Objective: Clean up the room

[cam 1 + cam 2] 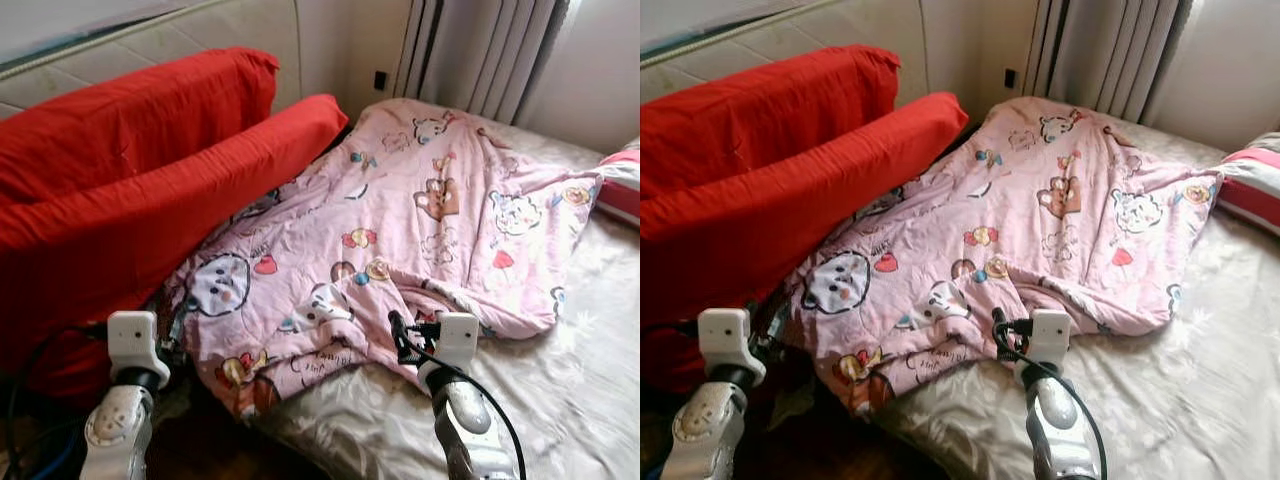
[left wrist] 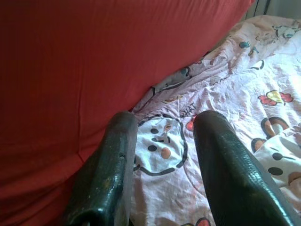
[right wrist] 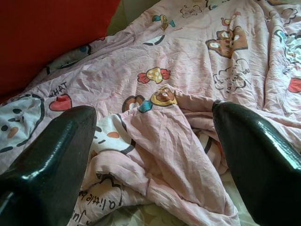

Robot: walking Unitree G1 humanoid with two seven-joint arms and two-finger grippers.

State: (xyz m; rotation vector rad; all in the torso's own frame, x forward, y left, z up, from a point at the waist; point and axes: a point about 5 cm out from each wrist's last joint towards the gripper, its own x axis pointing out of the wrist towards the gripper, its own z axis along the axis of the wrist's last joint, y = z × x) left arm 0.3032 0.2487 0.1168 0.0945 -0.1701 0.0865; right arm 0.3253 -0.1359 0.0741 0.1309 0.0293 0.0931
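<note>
At the bottom of your frame both grippers hover with jaws parted, left gripper (image 2: 164,141) beside the red pillows (image 1: 130,190), right gripper (image 3: 155,141) over the pink blanket's (image 1: 420,210) crumpled near edge; it sprawls across mid-frame toward the upper-right curtains (image 1: 480,50)

A home bedroom: a bed (image 1: 560,400) with a pink cartoon quilt (image 1: 400,230), red pillows (image 1: 130,190), curtains (image 1: 480,50).
</note>
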